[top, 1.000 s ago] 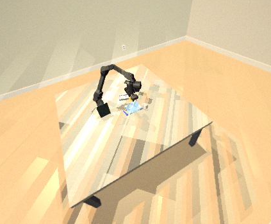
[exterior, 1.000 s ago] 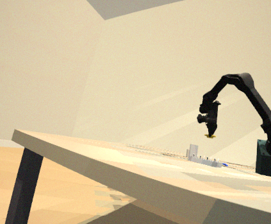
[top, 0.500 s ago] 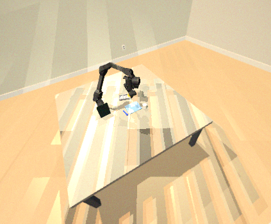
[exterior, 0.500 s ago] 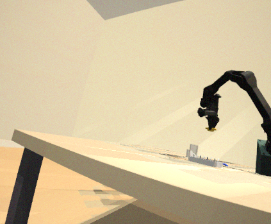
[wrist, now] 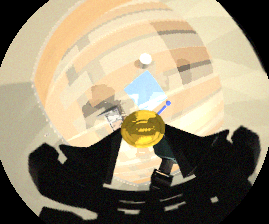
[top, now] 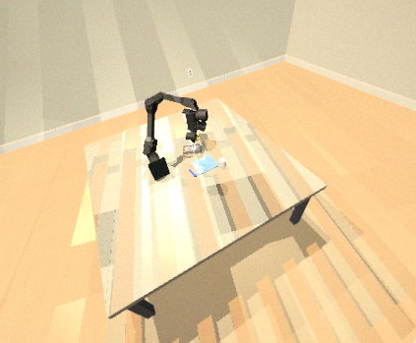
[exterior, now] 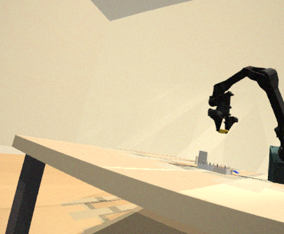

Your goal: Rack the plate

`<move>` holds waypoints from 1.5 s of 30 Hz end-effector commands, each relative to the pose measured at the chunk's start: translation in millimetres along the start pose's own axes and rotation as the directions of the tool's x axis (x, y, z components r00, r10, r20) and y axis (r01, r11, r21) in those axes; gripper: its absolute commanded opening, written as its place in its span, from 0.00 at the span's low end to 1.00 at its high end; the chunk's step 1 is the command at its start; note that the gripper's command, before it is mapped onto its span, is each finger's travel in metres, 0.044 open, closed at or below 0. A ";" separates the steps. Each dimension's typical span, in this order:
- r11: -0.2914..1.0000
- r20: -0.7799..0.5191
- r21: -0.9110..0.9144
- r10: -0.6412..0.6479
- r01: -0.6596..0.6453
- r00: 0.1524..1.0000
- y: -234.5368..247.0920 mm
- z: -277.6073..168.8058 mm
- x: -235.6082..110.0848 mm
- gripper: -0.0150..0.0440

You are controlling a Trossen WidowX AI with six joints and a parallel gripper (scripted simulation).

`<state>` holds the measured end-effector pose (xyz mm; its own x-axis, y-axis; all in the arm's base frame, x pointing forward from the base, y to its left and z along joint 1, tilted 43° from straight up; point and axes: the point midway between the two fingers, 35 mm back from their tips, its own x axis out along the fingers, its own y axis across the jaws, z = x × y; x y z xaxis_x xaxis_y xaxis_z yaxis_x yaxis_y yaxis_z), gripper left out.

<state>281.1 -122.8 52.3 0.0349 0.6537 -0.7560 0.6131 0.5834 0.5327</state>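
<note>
A black arm (top: pixel 151 118) on a pale striped table (top: pixel 254 206) holds a small yellow plate (exterior: pixel 223 131) high in the air. The gripper (exterior: pixel 224 125) is closed on the plate, its jaws kept fairly wide by the plate's width. In the side view the plate hangs at the fingertips and looks close to flat, slightly tilted. In the wrist view it shows as a round gold disc (wrist: pixel 142 127) facing the camera.

The grey rack (exterior: pixel 213 166) sits on the table well below the plate and a little to the side. From above it lies just beside the gripper (top: pixel 195 136), near the arm's base (top: pixel 159 168).

The step in hand appears to be carrying the plate to the rack. To do it well, the wrist likely needs to turn so the plate stands on edge, line up with a gap between the rails, then lower slowly and straight before letting go.

Close by the rack lie a light blue sheet (top: pixel 205 164), a short blue stick (top: pixel 192 172) and a small white cup (top: pixel 221 162). They sit on the side away from the wall and should be clear of a straight descent; the rack's taller end post (exterior: pixel 203 157) is the part most likely to catch the plate
</note>
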 end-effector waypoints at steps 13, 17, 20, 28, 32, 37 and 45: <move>0.854 -0.003 0.520 0.010 -0.006 1.000 49.1 -60.0 -1.7 0.25; 0.776 -0.005 0.631 0.011 -0.005 1.000 58.5 -76.1 -0.6 0.25; 0.707 -0.007 0.707 0.013 -0.004 1.000 64.9 -88.3 0.6 0.25; 0.491 -0.013 0.871 0.017 0.003 1.000 78.5 -121.5 4.8 0.25; 0.368 -0.017 0.930 0.020 0.009 1.000 83.5 -138.2 7.5 0.25; 0.228 -0.022 0.973 0.023 0.016 0.999 87.6 -156.1 10.8 0.25; 0.242 -0.021 0.970 -0.010 0.023 1.000 85.2 -156.8 16.0 0.25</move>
<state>211.7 11.0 149.0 0.0265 0.6733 -0.7389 0.9127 -0.3179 -0.2570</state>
